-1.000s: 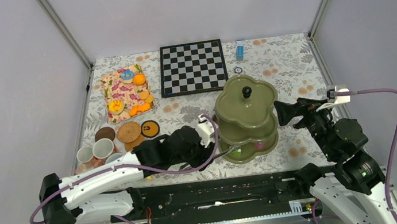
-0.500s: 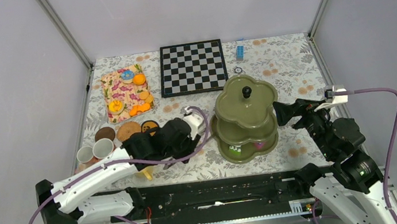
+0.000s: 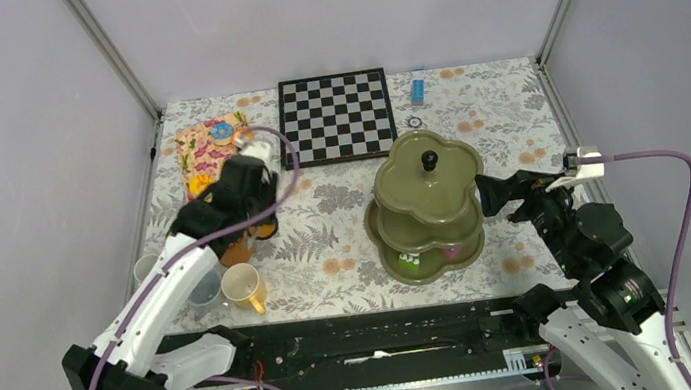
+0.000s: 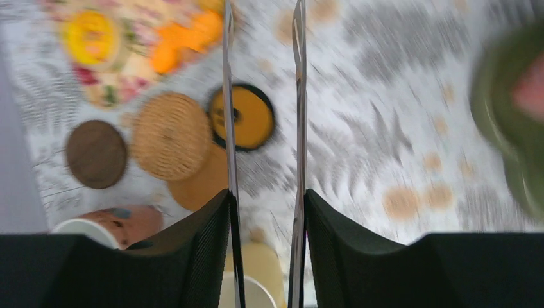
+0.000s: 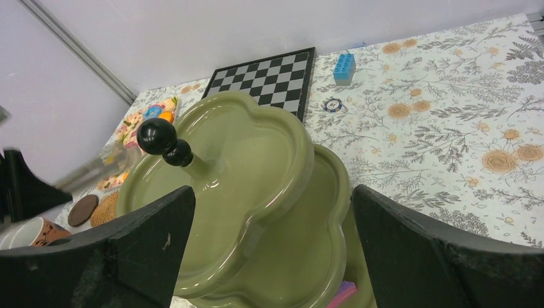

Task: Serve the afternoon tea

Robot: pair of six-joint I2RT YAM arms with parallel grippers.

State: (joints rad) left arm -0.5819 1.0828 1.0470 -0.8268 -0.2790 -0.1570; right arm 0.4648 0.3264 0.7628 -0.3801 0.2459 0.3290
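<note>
- Olive-green three-tier stand (image 3: 427, 206): stands right of centre on the table, black knob (image 3: 429, 159) on top. The upper tiers look bare in the right wrist view. The bottom tier carries a pink sweet (image 3: 450, 254) and a green-and-white one (image 3: 411, 260).
- Floral tray (image 3: 204, 148): at the far left, with most of the orange biscuits (image 4: 186, 38) on it, so loading the stand appears barely begun.
- Mugs: cream-yellow (image 3: 245, 287), pale blue (image 3: 203, 289) and white (image 3: 145, 272) are grouped at the near left. None sits on a coaster.
- Coasters: dark brown (image 4: 96, 154), woven (image 4: 170, 136) and yellow with black rim (image 4: 250, 117) lie clustered between the tray and the mugs, not yet laid out.
- Left gripper (image 4: 262, 25): above the coasters by the tray's near end, thin fingers parted, nothing between them.
- Right gripper (image 3: 495, 193): just beside the stand, jaws spread wide and empty. Contact with the stand cannot be told.
- Other items: chessboard (image 3: 335, 118), blue brick (image 3: 417, 88) and round chip (image 3: 414, 122), all at the far side.
- Writing: none legible. The yellow coaster's dark mark is blurred.
</note>
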